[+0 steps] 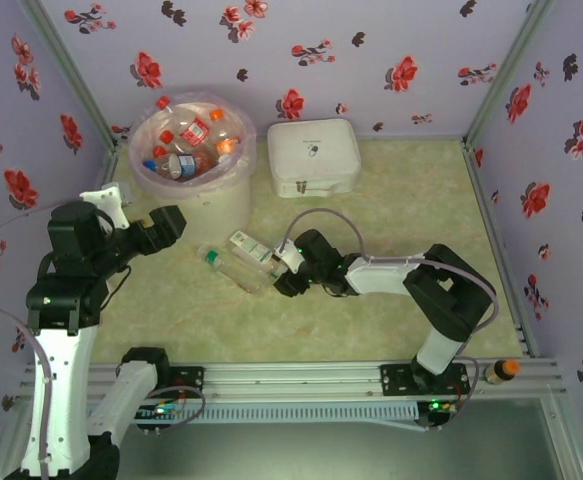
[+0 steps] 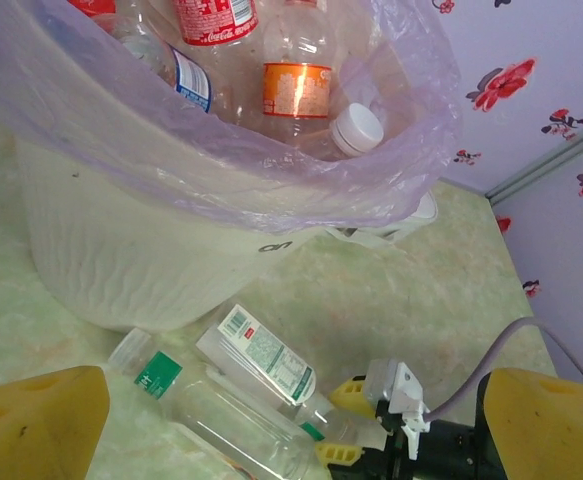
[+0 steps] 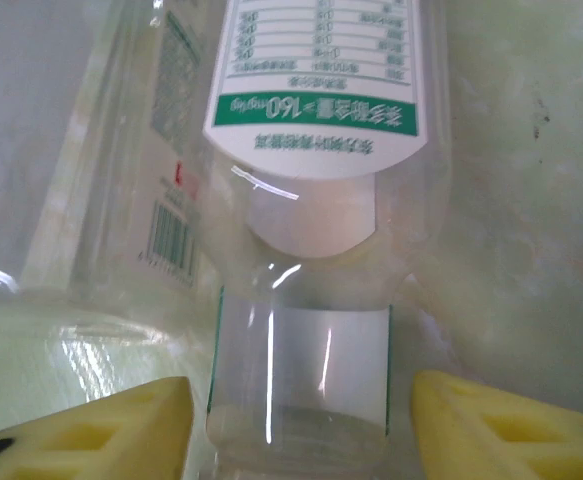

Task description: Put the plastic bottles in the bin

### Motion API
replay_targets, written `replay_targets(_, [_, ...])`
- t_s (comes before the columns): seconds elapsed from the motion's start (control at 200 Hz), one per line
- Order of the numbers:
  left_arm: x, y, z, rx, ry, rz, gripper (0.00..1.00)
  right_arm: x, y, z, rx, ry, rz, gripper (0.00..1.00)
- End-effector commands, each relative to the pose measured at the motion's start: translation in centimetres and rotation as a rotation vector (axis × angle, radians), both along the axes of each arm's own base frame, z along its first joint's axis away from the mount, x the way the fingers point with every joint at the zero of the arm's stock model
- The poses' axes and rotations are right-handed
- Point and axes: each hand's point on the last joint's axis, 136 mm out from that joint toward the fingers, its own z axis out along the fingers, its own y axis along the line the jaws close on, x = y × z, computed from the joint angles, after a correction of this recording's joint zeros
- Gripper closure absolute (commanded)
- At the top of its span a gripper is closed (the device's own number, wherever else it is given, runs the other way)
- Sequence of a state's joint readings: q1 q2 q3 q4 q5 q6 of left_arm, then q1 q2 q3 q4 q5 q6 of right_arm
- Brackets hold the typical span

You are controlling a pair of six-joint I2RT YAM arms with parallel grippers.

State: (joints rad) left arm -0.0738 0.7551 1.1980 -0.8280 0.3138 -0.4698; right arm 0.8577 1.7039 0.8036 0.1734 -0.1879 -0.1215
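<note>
— Where do we find the bottles (image 1: 186, 150)?
— Most are piled in the bin (image 1: 223, 205) at the far left of the bench (image 1: 401, 220). Two lie on the bench just in front of it, a green-capped bottle (image 1: 226, 267) and a labelled bottle (image 1: 254, 248), side by side.
— And our right jaws?
— Apart, low on the bench, one on each side of the labelled bottle's clear end.
— Our left jaws?
— Wide apart, gripping nothing, raised beside the bin.
</note>
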Motion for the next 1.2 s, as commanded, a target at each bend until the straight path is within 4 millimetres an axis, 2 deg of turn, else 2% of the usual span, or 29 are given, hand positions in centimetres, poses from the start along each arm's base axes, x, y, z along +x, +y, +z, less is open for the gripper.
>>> replay_targets(0.0, [-0.2, 0.1, 0.9, -0.018, -0.02, 0.019, 0.04, 0.3, 1.0, 0.6, 0.022, -0.003, 0.008, 0.49])
replay_targets(0.025, [-0.2, 0.1, 1.0, -0.021, -0.025, 0.021, 0.04, 0.3, 1.0, 0.7, 0.023, -0.005, 0.006, 0.5])
replay_targets(0.1, [-0.1, 0.1, 1.3, -0.031, -0.034, 0.027, 0.04, 0.2, 0.9, 1.0, 0.024, -0.005, 0.006, 0.66])
replay_targets(0.165, [0.0, 0.1, 1.5, -0.045, -0.04, 0.032, 0.04, 0.0, 0.7, 1.5, 0.024, -0.014, 0.013, 0.75])
replay_targets(0.305, [0.1, -0.3, 2.1, -0.107, -0.061, 0.033, 0.06, -0.4, -0.2, 3.0, 0.016, -0.035, 0.021, 0.78])
replay_targets(0.46, [0.5, -1.2, 3.1, -0.199, -0.09, 0.012, 0.06, -1.1, -2.1, 5.9, 0.038, -0.093, -0.007, 0.78])
replay_targets(0.575, [1.2, -2.2, 3.6, -0.273, -0.112, -0.011, 0.06, -1.6, -3.8, 8.8, 0.078, -0.136, -0.037, 0.78])
replay_targets(0.635, [1.5, -3.0, 3.7, -0.304, -0.122, -0.034, 0.06, -2.1, -4.5, 11.0, 0.112, -0.159, -0.038, 0.78])
replay_targets(0.775, [2.3, -5.8, 4.0, -0.371, -0.169, -0.095, 0.05, -2.6, -5.8, 16.7, 0.235, -0.233, -0.094, 0.82])
replay_targets(0.91, [2.6, -9.8, 4.1, -0.403, -0.19, -0.179, 0.06, -3.0, -5.4, 21.6, 0.371, -0.268, -0.094, 0.82])
replay_targets(1.07, [1.6, -15.5, 5.0, -0.387, -0.217, -0.317, 0.07, -2.3, -4.4, 24.5, 0.437, -0.31, -0.086, 0.82])
replay_targets(1.195, [1.7, -18.0, 4.8, -0.34, -0.209, -0.351, 0.07, -2.2, -3.5, 25.7, 0.488, -0.318, -0.07, 0.82])
